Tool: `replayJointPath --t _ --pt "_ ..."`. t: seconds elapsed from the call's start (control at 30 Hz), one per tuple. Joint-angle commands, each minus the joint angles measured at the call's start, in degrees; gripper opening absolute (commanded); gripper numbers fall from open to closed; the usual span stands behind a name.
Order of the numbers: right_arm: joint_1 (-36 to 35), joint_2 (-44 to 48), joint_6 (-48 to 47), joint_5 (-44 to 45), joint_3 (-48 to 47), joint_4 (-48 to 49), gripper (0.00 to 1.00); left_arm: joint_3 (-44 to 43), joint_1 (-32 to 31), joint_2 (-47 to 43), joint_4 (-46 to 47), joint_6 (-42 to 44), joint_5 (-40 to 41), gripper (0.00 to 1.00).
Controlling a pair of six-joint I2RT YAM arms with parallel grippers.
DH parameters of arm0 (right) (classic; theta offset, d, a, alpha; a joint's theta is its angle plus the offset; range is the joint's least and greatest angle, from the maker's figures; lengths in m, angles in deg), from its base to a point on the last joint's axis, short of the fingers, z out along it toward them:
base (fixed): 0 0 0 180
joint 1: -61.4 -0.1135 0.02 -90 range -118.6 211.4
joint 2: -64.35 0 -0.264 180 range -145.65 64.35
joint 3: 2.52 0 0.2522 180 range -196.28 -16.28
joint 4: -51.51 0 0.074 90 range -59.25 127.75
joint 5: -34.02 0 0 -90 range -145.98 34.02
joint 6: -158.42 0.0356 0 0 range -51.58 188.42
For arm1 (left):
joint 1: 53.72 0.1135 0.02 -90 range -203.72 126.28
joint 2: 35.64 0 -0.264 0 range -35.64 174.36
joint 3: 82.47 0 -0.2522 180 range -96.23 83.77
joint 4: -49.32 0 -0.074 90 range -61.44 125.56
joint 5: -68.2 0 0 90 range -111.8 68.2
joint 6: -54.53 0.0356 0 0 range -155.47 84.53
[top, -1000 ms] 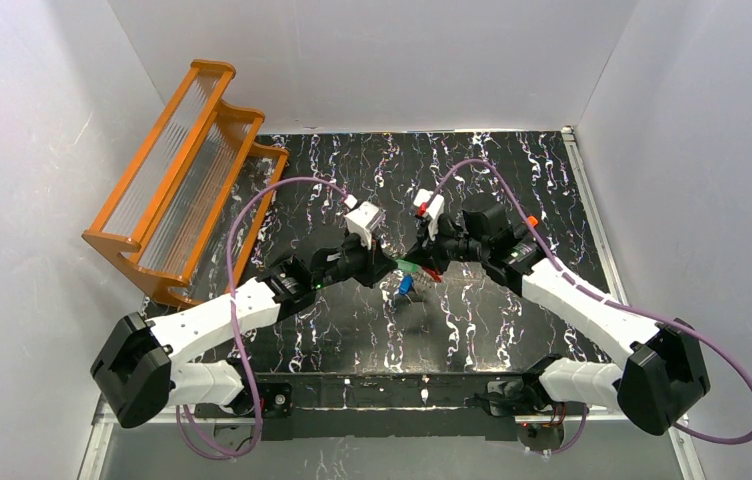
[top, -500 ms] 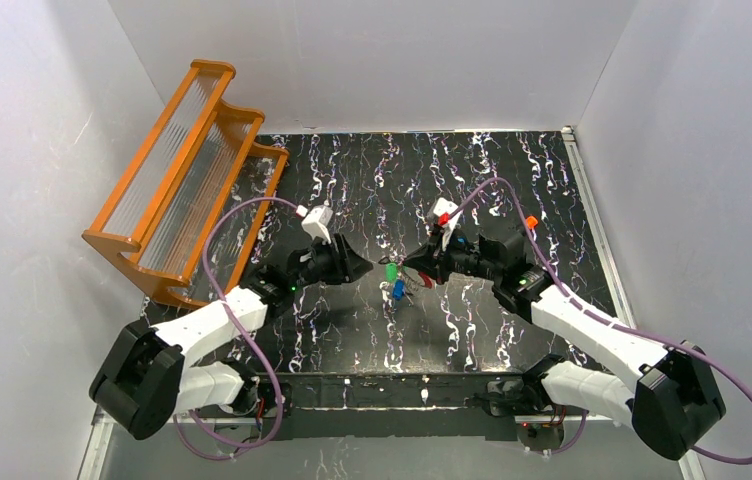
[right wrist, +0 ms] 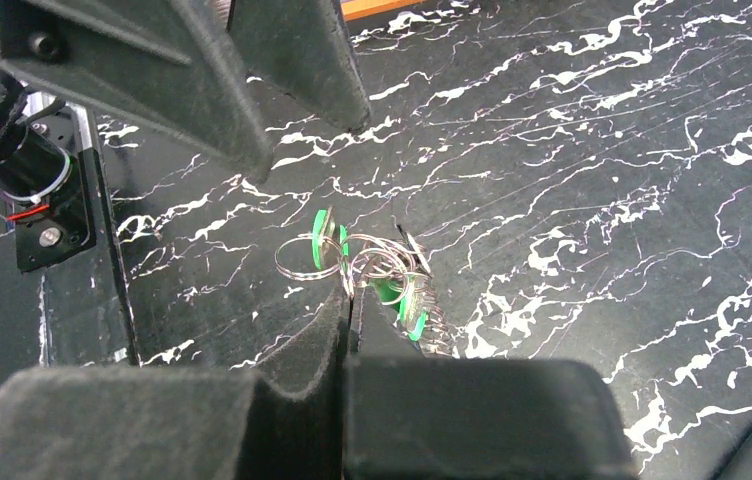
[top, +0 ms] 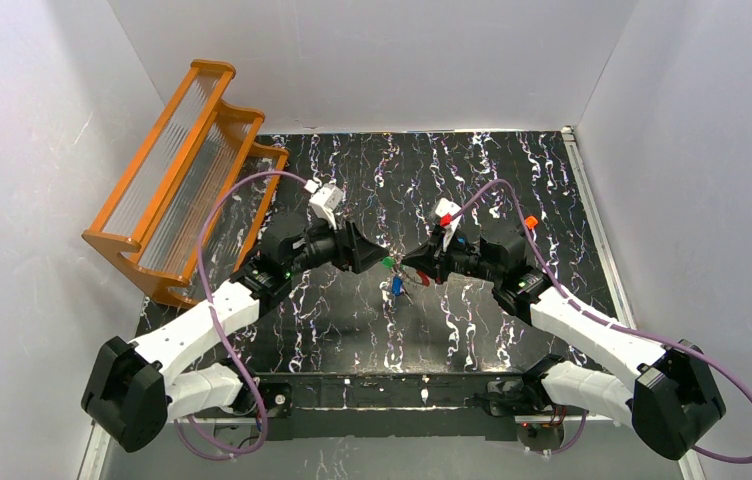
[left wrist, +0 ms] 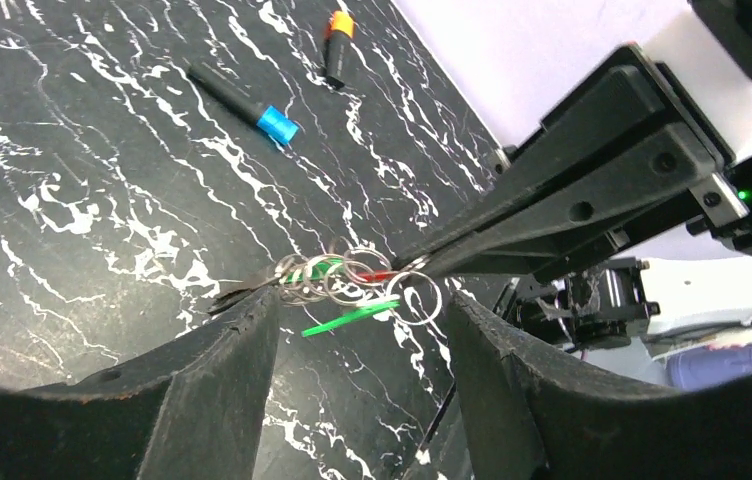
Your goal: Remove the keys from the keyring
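Note:
The keyring, a bunch of silvery rings and fine chain, hangs above the black marbled table from my right gripper, which is shut on it. On the bunch I see a green key, a red key and, dangling below, a blue key. My left gripper is open, and its fingertips flank the green key without touching it. From above, the left gripper and the right gripper face each other tip to tip at the table's middle.
An orange slatted rack leans at the back left. Two black cylinders lie on the table behind the right arm, one with a blue tip and one with an orange tip. Purple cables loop over both arms.
My left gripper let go of the green key, opened and drew back left, then came forward again with its jaws wider. The right gripper stayed shut on the keyring.

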Motion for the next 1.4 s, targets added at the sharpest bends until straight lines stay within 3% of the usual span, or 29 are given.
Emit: replayJointPath --t 0.0,0.27,0.83,1.2,1.37 --pt "0.3 0.3 -0.3 -1.1 -0.8 4.9 0.01 -4.4 -2.9 -0.8 -5.4 11.2 -1.8 0.59" --pt "0.3 0.5 0.1 -1.1 -1.8 3.2 0.01 -6.4 -7.1 -1.7 -10.4 40.6 0.8 0.57" --pt "0.3 1.0 1.4 -1.3 -1.8 3.2 0.01 -4.7 -16.9 0.8 -6.3 65.8 11.1 0.48" --pt "0.3 2.1 6.3 -0.1 0.2 8.1 0.01 -3.1 -20.5 1.9 -8.9 64.7 18.0 0.03" --pt "0.3 2.4 11.3 0.8 2.1 13.9 0.01 -1.9 -21.1 0.5 -8.8 59.1 21.0 0.00"
